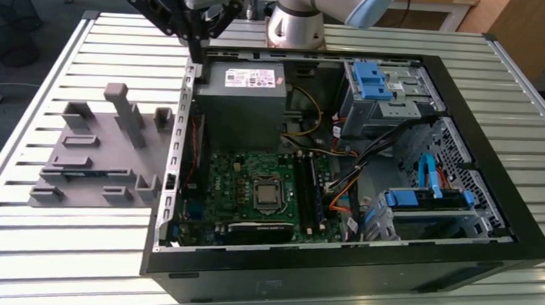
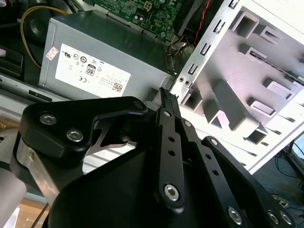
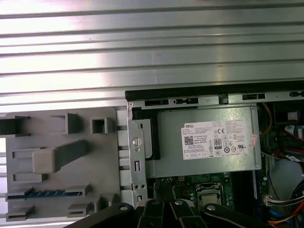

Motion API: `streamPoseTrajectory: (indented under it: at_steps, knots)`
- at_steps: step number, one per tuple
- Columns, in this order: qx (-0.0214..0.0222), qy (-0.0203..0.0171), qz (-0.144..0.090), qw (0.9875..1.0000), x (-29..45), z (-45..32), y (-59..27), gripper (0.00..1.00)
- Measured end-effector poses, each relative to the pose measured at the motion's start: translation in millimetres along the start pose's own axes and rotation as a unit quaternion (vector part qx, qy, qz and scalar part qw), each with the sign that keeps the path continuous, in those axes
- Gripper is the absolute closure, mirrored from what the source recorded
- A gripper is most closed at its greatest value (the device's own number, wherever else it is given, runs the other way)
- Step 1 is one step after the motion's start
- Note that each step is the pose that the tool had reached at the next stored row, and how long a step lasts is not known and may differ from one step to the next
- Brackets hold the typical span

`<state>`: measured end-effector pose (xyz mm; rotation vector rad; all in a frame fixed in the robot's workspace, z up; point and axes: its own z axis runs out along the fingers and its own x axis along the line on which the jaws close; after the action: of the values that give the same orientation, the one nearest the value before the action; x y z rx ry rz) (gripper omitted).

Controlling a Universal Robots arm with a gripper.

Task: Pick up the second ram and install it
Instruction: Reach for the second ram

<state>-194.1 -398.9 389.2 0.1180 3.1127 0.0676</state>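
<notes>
The second ram [image 1: 78,174] is a thin dark strip standing on edge in a slot of the gray fixture [image 1: 98,145], at the exterior view's left beside the open computer case. In the first wrist view the ram [image 3: 42,194] shows as a blue-green strip near the fixture's [image 3: 57,156] lower slots. My gripper [image 1: 196,56] hangs over the case's side wall next to the power supply [image 1: 243,89], well apart from the ram. Its fingertips [image 2: 164,93] meet with nothing between them.
The open black case [image 1: 493,155] holds the motherboard [image 1: 252,193], long memory slots [image 1: 306,188], blue drive brackets [image 1: 372,81] and loose cables. A tall gray post rises from the fixture. Everything rests on a slatted metal table [image 1: 66,254].
</notes>
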Motion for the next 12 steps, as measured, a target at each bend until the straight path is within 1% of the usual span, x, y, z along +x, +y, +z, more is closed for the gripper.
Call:
streamPoseTrajectory:
  at_steps: [12]
  knots:
    - [0.0000, 0.0001, 0.000, 1.0000, 5.0, 0.6, -0.4, 0.89]
